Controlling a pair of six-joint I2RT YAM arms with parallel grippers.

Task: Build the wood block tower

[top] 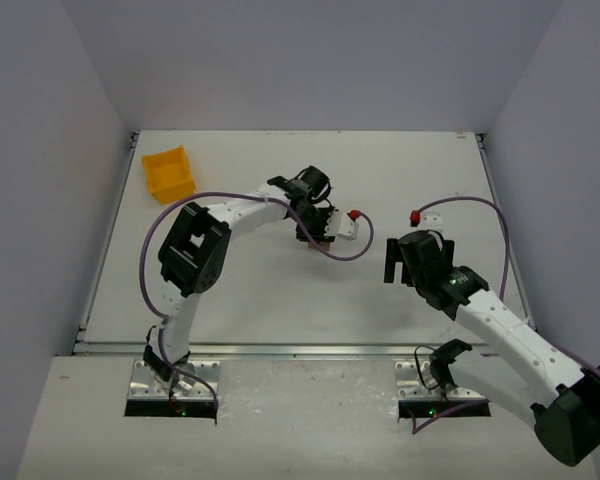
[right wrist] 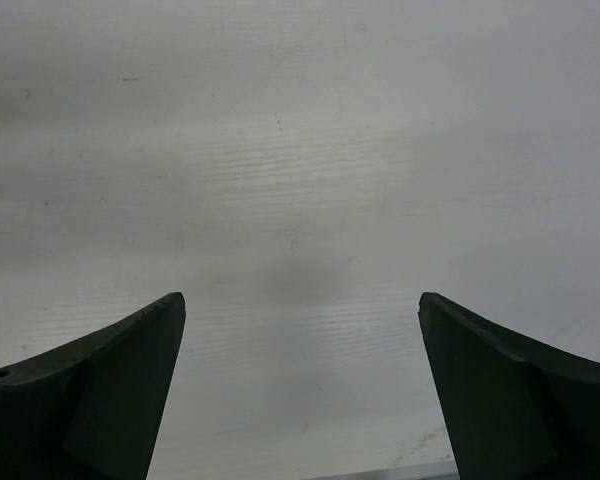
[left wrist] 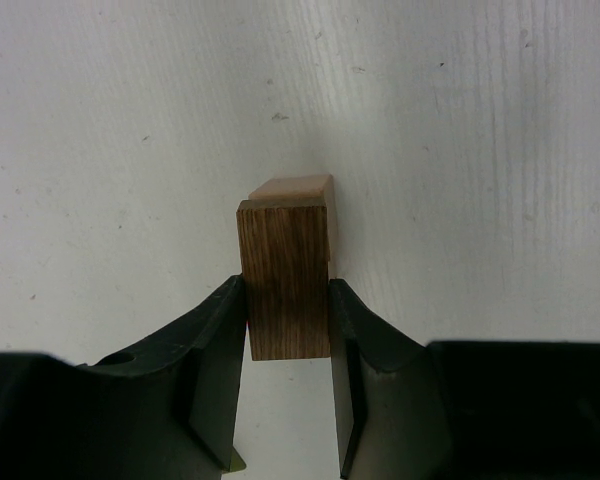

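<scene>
The left pincer (left wrist: 287, 292) is clamped on a dark brown wooden block (left wrist: 285, 265). The block's far end meets a pale tan wooden block (left wrist: 294, 187) on the white bench (left wrist: 130, 130). This small wood block tower (left wrist: 288, 230) stands near the bench's middle. The right pincer (right wrist: 300, 310) hangs spread wide over the bench, well apart to the right. A yellow plastic bin (top: 169, 173) sits near the far left corner.

Table (top: 280, 300): yellow bin (top: 169, 174), wood block tower (left wrist: 287, 270)

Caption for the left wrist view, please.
Left claw grips a dark wood block, a paler block just beyond it, over the white table.
</scene>
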